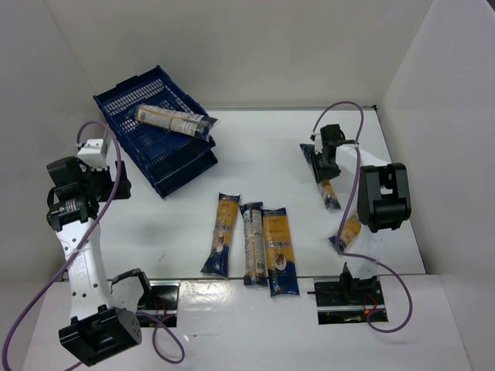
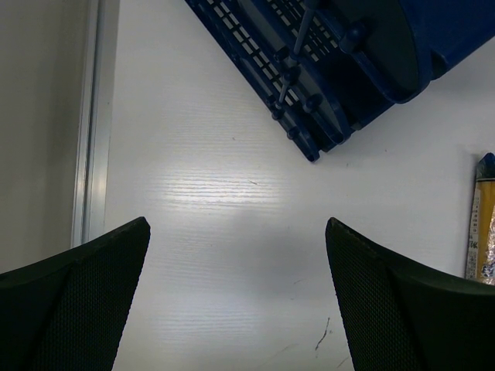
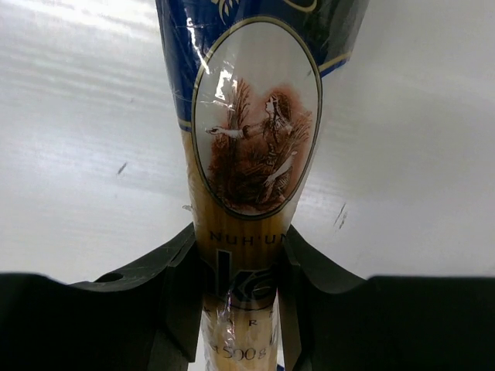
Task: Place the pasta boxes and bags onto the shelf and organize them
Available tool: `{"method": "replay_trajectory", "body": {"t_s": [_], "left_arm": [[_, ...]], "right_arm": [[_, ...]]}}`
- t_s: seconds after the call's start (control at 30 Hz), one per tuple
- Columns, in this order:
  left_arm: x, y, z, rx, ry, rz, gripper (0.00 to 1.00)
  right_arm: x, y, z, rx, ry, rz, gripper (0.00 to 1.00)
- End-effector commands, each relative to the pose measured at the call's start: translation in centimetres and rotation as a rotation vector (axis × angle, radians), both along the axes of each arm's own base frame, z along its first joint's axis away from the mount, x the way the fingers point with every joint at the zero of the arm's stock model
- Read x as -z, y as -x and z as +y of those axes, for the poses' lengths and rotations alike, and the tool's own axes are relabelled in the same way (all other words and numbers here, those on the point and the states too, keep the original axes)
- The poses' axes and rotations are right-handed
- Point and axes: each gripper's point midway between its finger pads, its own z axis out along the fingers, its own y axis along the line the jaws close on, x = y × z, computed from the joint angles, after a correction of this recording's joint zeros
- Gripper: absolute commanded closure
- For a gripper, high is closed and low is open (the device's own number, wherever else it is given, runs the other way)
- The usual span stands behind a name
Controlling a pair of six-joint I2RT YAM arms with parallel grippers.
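In the top view, the shelf, a stack of dark blue lattice crates, is seen at the upper left of the frame on the white tabletop; 1 pasta packet is laid across the top crate. 3 loose packets are lined up side by side at the lower centre, apart from the shelf. At the right of the frame the right claw is set over the gripped packet; 1 further packet is partly hidden by the arm below it. The left claw is held at the left of the frame, near the shelf.

In the left wrist view, the left claw is spread wide with nothing between its fingers; a corner of the shelf fills the upper right; a yellow packet is cut off at the right edge.

In the right wrist view, the right claw is closed on the gripped packet; both fingers are pressed against its yellow sides below an oval label picture; its dark blue end is seen at the top of the frame; whether it is lifted off the tabletop cannot be told.
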Motion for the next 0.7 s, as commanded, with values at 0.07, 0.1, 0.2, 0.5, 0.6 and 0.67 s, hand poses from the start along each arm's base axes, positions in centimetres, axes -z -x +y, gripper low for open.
{"method": "replay_trajectory", "body": {"t_s": [0.07,0.1,0.2,0.5,0.6,0.67], "left_arm": [[-0.5,-0.3,-0.2,0.022,0.003,-0.032,0.02],[-0.5,-0.3,-0.2,0.027,-0.005,-0.031,0.02],[-0.7,-0.2,-0.2,0.027,-0.005,-0.031,0.02],[-1.8,0.4,-0.5,0.037,-0.02,-0.027,0.02],[-2.5,0.6,-0.5,0.048,-0.039,-0.03,0.02],[-3.5,0.8,-0.7,0.063,-0.052,-0.05,0.02]], "right_arm": [[-8.4,-0.8,0.2,-0.021,-0.026,-0.194,1.0],[-9.7,-0.9,0.3,-0.034,-0.032,-0.22,1.0],[-14.2,-1.0,1.2,-0.061,-0.078,-0.311,1.0],[-21.1,0.3,2.8,-0.131,-0.14,-0.445,1.0],[-21.7,0.6,3.9,-0.173,-0.158,-0.453,1.0],[-22.6,0.9,4.9,-0.199,-0.172,-0.466,1.0]]}}
